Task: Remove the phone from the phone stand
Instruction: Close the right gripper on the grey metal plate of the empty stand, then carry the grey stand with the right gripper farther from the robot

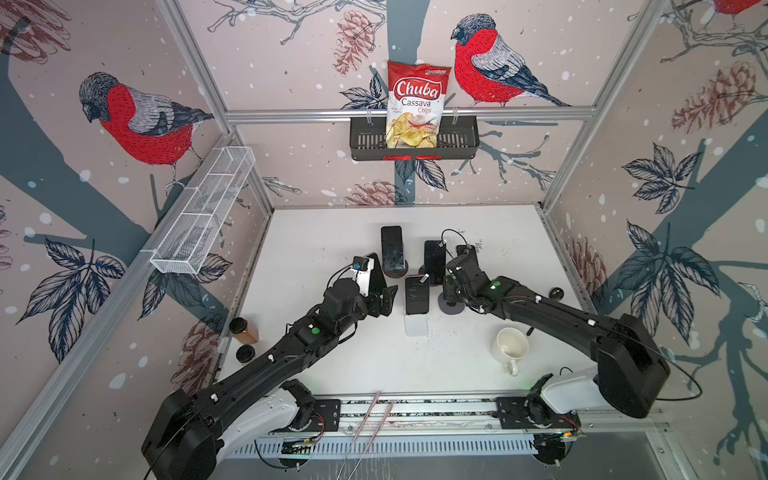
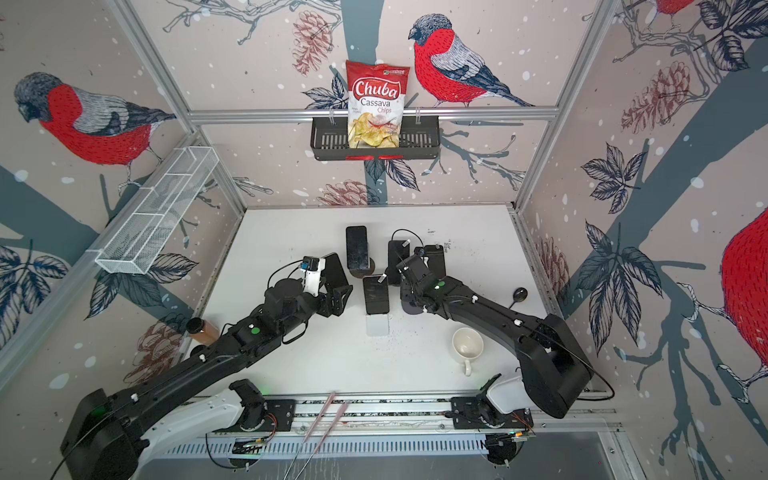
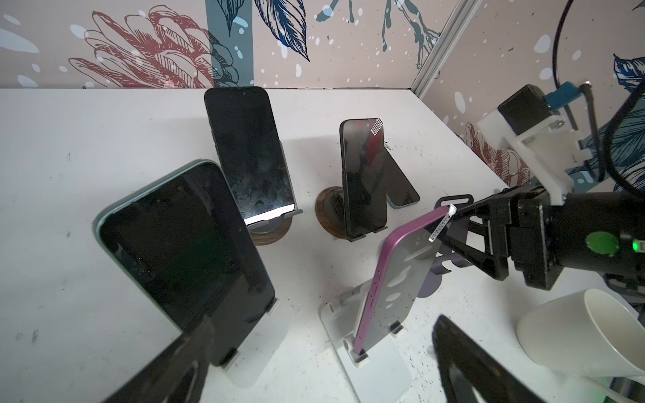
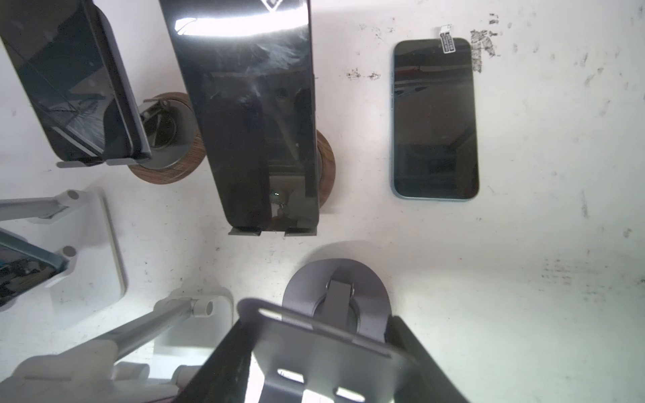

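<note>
Several dark phones lean on stands mid-table. A green-edged phone (image 3: 181,251) sits on a white stand (image 3: 258,352), and a purple phone (image 3: 394,275) (image 1: 417,294) rests on another white stand (image 1: 416,325). My left gripper (image 3: 314,370) (image 1: 384,301) hangs open between these two, holding nothing. My right gripper (image 4: 314,349) (image 1: 449,282) is shut on the back plate of an empty grey phone stand (image 4: 335,289) (image 3: 453,202). A blue-edged phone (image 4: 436,118) (image 2: 435,259) lies flat on the table beyond it.
Two more phones (image 1: 392,249) (image 1: 434,257) stand on wooden-based holders at the back. A white mug (image 1: 511,345) sits front right, two jars (image 1: 243,330) front left, a small black spoon (image 1: 556,294) at the right. A chips bag (image 1: 417,104) stands in the wall basket.
</note>
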Action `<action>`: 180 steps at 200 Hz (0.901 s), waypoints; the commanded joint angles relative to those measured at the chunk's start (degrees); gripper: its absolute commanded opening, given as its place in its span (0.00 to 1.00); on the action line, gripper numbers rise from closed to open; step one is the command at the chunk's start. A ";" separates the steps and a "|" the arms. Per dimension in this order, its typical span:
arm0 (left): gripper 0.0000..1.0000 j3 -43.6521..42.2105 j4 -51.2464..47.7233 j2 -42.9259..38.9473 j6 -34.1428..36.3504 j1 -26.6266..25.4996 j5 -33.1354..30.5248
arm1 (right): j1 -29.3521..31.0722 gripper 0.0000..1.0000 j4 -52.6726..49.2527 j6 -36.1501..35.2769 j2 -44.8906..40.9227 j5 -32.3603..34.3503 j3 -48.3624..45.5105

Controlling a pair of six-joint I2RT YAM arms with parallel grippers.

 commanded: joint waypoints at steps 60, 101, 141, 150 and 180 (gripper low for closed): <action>0.97 -0.64 1.46 -0.17 0.28 -0.05 -0.15 | -5.71 0.56 2.41 -5.13 -2.91 -5.48 0.22; 0.97 -0.67 1.91 -0.35 0.59 -0.05 -0.11 | -12.31 0.56 2.32 -7.00 -5.88 -7.66 0.74; 0.97 -1.02 3.71 -0.26 1.40 -0.05 2.29 | -19.67 0.57 3.24 -8.32 -5.79 -9.33 2.33; 0.97 -1.21 4.49 -0.35 1.56 -0.05 3.19 | -21.28 0.57 3.54 -8.69 -5.33 -9.95 2.74; 0.97 -1.38 5.07 -1.02 2.57 -0.05 4.27 | -26.14 0.57 4.47 -9.79 -3.18 -10.93 4.06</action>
